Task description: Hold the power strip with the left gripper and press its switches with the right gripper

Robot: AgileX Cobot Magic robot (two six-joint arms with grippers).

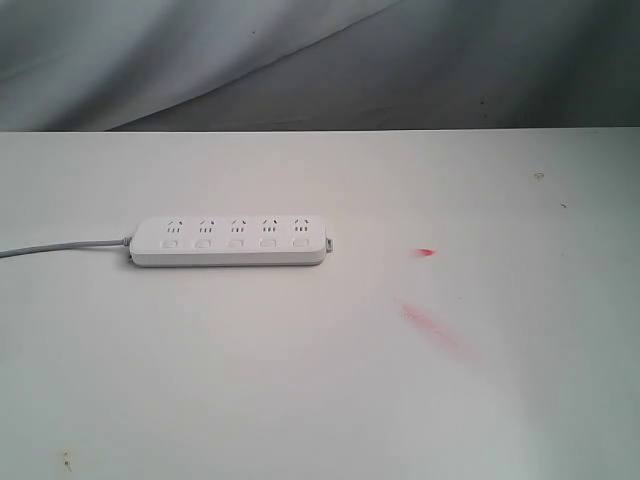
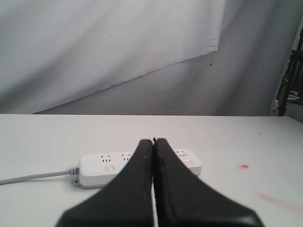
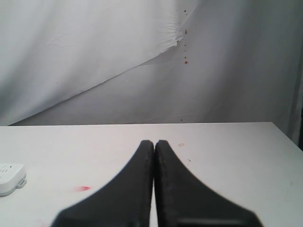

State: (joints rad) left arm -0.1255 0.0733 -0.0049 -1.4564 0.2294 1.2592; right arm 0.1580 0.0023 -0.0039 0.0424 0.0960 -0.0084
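Note:
The white power strip (image 1: 231, 242) lies flat on the white table (image 1: 320, 380), left of centre, its grey cord (image 1: 60, 246) running off the left edge. Five small switches (image 1: 235, 242) sit in a row under the socket groups. No arm shows in the exterior view. In the left wrist view my left gripper (image 2: 153, 142) is shut and empty, well short of the power strip (image 2: 99, 169), whose middle it hides. In the right wrist view my right gripper (image 3: 154, 143) is shut and empty; only the strip's tab end (image 3: 12, 178) shows, far off to one side.
Red smears mark the table right of the strip, a small one (image 1: 425, 252) and a longer streak (image 1: 432, 328). A grey and white cloth backdrop (image 1: 320, 60) hangs behind the table's far edge. Dark equipment (image 2: 294, 71) stands past the table's end in the left wrist view.

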